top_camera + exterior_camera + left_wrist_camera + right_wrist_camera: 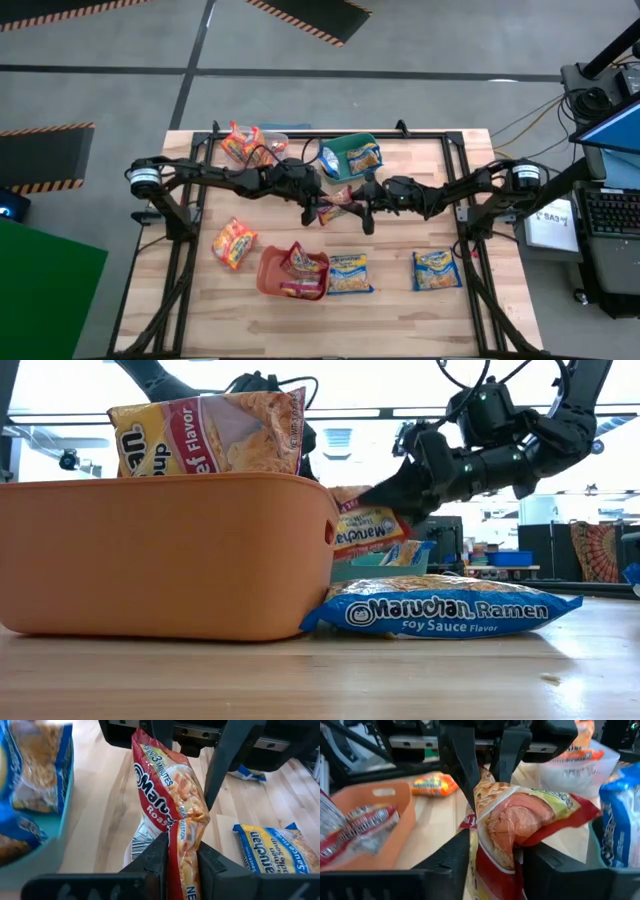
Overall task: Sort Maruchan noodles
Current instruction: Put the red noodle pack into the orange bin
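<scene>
Meeting over the table's middle, both arms had hold of one dark red packet (pixel 336 206), which hung clear of the wood, evidently a handover between them. The left gripper (pixel 181 854) was clamped on the packet, its fingers pinching one end flat. The right gripper (pixel 495 851) sat around the opposite end; its fingers looked slackened, though whether they had let go I could not tell. Passing it across made sense as a way to bring the packet within reach of the orange tub (pixel 270 272), near the front edge and left of centre, where two red packets (pixel 300 262) already sat, one leaning against the wall; red apparently belonged there. The teal tub (pixel 345 147), far side and centre, held two blue packets (pixel 362 158), so blue seemed to be sorted there. The clear tub (pixel 275 140), far left, carried orange packets (pixel 240 145). Unsorted, all flat on the wood: an orange packet (pixel 233 243) left of the orange tub, a blue packet (pixel 440 612) lying just right of it, touching or nearly so, and another blue packet (pixel 436 269) well right, near the front. My judgement: the red packet needs only the right fingers cleared before the left arm can carry it to the orange tub.
</scene>
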Controlling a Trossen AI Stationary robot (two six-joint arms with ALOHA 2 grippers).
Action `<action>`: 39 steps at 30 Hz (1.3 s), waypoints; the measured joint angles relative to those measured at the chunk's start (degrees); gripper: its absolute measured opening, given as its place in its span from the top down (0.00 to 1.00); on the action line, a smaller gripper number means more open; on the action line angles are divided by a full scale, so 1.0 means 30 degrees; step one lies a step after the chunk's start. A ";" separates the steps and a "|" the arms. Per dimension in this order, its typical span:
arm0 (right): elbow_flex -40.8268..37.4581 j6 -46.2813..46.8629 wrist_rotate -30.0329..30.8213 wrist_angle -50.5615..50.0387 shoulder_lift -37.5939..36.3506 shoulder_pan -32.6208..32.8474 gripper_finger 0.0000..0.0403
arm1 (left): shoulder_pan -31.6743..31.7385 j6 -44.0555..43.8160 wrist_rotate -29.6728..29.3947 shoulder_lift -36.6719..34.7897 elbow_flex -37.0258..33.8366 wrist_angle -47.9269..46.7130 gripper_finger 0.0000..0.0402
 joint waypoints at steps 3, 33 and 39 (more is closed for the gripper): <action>0.0005 0.0015 -0.0007 -0.0717 -0.1045 0.0000 0.59 | -0.0213 0.0516 -0.0052 -0.0534 0.0000 -0.0232 0.90; 0.2024 -0.4990 0.5092 -0.6875 -0.9907 -0.0036 0.42 | -0.7897 -0.5171 -0.1711 -0.5485 1.1188 -2.5129 0.90; 0.2927 -0.5160 0.6086 -0.9321 -1.0153 -0.0036 0.42 | -0.8218 -0.9751 -0.1647 -0.5479 1.0630 -2.6768 0.90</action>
